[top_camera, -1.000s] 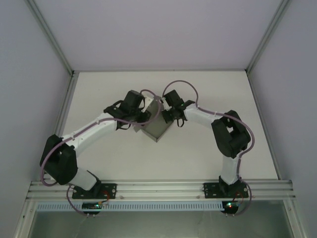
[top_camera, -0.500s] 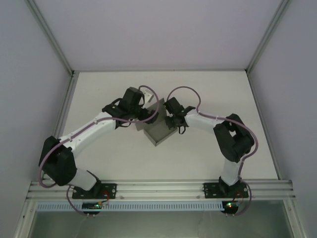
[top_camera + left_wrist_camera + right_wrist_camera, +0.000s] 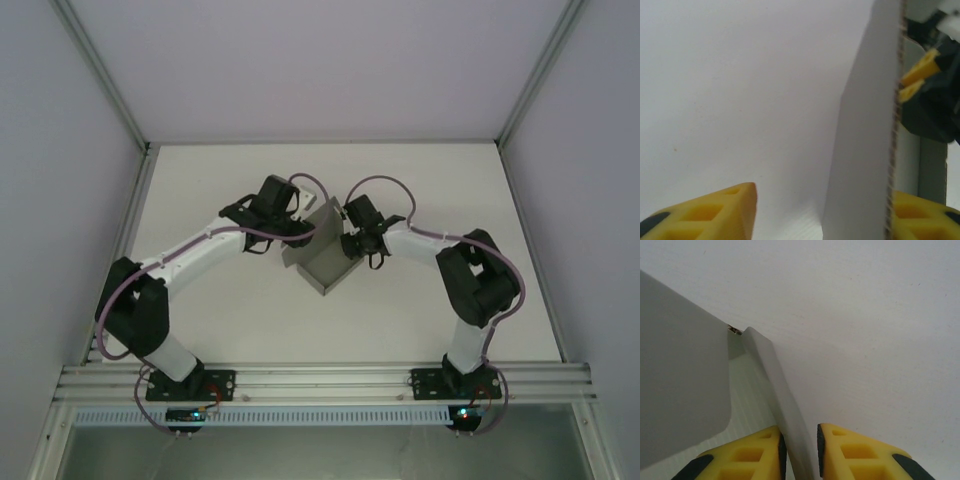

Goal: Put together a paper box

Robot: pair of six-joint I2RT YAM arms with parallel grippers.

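White tabletop (image 3: 300,330) is being spanned by two white-and-black robot arms, the left arm (image 3: 190,255) and the right arm (image 3: 480,285) being bent inward from the aluminium rail (image 3: 320,380) at the near edge. At the middle of the table, between the two wrists, the grey thin-card paper box (image 3: 322,268) is being rested as a shallow open tray turned corner-on to the rail, with a taller flap being raised at its far corner. Its left flank is being straddled by the left gripper (image 3: 826,192): an upright card panel is being framed between the yellow plastic fingers (image 3: 715,215), lying just against the right-hand finger and well apart from the other, so the jaws are being shown wide and unclamped. Its right flank is being straddled by the right gripper (image 3: 800,440), whose jaws are being shown narrow, a thin grey wall being enclosed in the slim gap between them; whether that wall is being pinched or merely flanked cannot be told. Beyond the upright panel, in the left wrist view, two small yellow fingertips (image 3: 922,65) of the right gripper are being glimpsed close together.
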